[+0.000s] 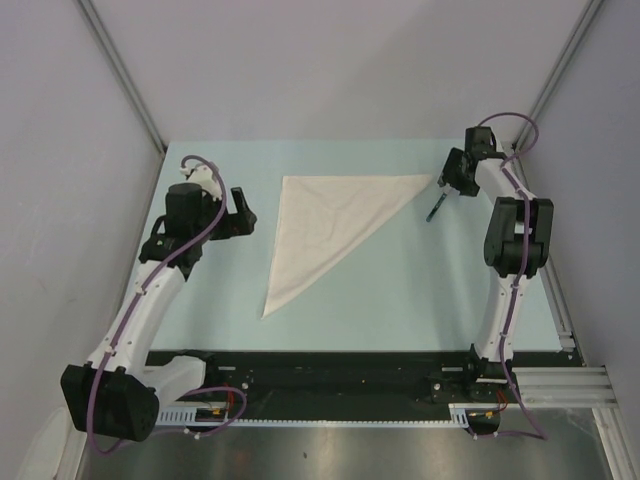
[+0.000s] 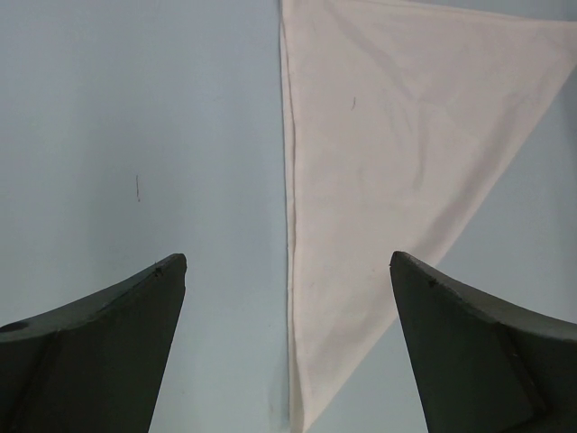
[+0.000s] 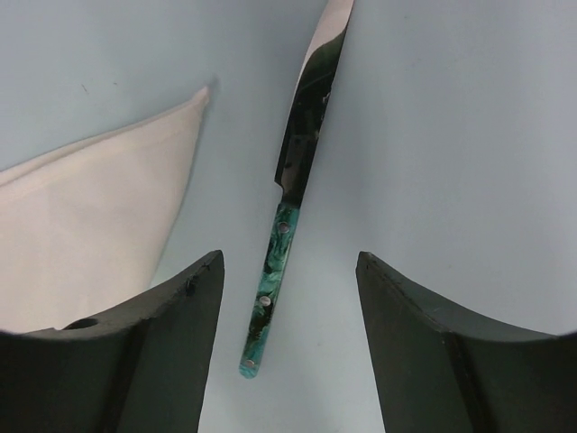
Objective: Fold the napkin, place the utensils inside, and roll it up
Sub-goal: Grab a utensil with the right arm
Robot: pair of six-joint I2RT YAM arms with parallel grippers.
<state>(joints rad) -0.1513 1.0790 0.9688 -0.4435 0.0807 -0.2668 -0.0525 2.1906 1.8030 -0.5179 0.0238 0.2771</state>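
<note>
The napkin (image 1: 330, 228) lies on the table folded into a cream triangle, its long tip pointing toward the near edge. My left gripper (image 1: 241, 211) hovers open just left of it; in the left wrist view the napkin (image 2: 388, 171) runs down between the spread fingers (image 2: 126, 343). The knife (image 1: 436, 209) lies flat off the napkin's right corner. My right gripper (image 3: 288, 262) is closing above it, the teal handle (image 3: 268, 289) lying between the fingers, untouched, and the dark shiny blade (image 3: 311, 99) pointing away. The napkin's corner (image 3: 99, 216) shows at the left.
Grey booth walls close in the pale blue table (image 1: 400, 300) on both sides and behind. A black rail (image 1: 330, 375) with the arm bases runs along the near edge.
</note>
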